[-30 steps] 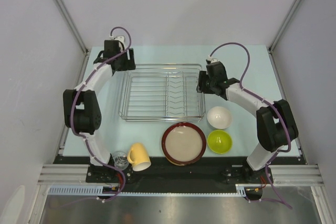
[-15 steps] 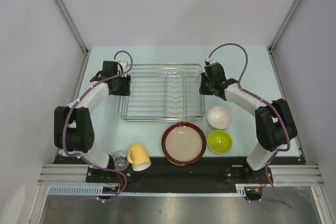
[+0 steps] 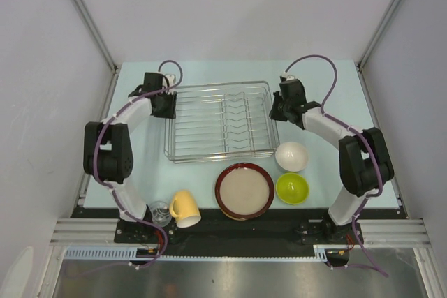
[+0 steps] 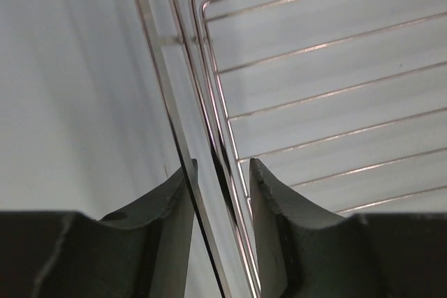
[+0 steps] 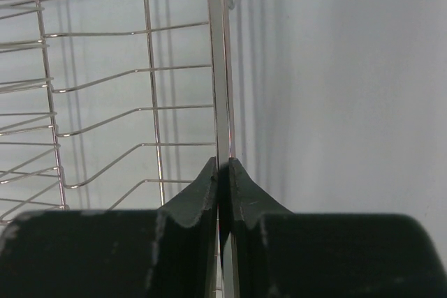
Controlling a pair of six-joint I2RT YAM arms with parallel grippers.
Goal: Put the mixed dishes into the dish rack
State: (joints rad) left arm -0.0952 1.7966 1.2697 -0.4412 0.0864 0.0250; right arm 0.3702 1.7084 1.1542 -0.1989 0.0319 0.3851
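The dish rack (image 3: 218,121), a silver wire basket, stands mid-table. My left gripper (image 3: 167,106) is at its left rim. In the left wrist view the left gripper (image 4: 222,169) has the rim wires (image 4: 159,68) pinched between its fingers. My right gripper (image 3: 274,111) is at the right rim. The right wrist view shows this gripper (image 5: 223,165) shut tight on the rim wire (image 5: 216,68). Nearer me lie a yellow mug (image 3: 183,207), a small clear glass (image 3: 159,212), a red-rimmed plate (image 3: 244,191), a white bowl (image 3: 291,156) and a lime-green bowl (image 3: 292,188).
Grey walls (image 3: 42,102) close in the pale table (image 3: 335,95) on the left, right and back. The arm bases stand on the black rail (image 3: 279,225) at the near edge, just behind the row of dishes.
Both grippers have closed onto the rack's rims, the left one after coming in from the far left corner. The rack has shifted a little to the right and away.
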